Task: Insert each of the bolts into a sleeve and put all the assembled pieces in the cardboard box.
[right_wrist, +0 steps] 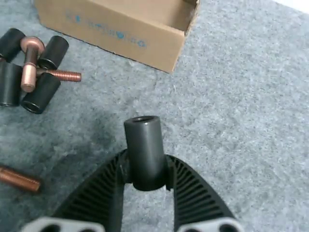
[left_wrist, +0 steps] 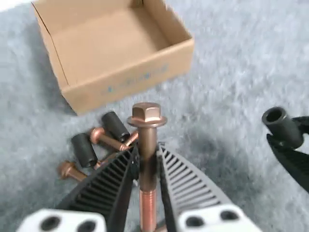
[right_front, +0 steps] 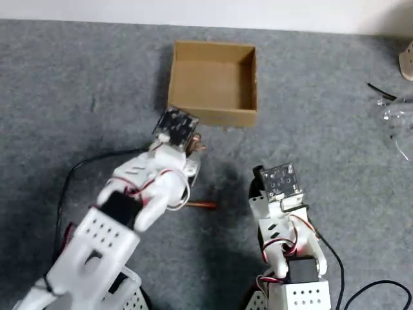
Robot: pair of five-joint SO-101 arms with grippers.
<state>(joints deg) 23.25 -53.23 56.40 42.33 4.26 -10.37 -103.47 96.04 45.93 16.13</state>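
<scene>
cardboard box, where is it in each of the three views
High view: the cardboard box sits upper middle, beyond both arms, open side up.
Left wrist view: the box lies beyond the bolt clamped in the left gripper.
Right wrist view: the box lies beyond the sleeve clamped in the right gripper.
Shared landmark: the loose pile of bolts and sleeves by the box's front wall.
</scene>
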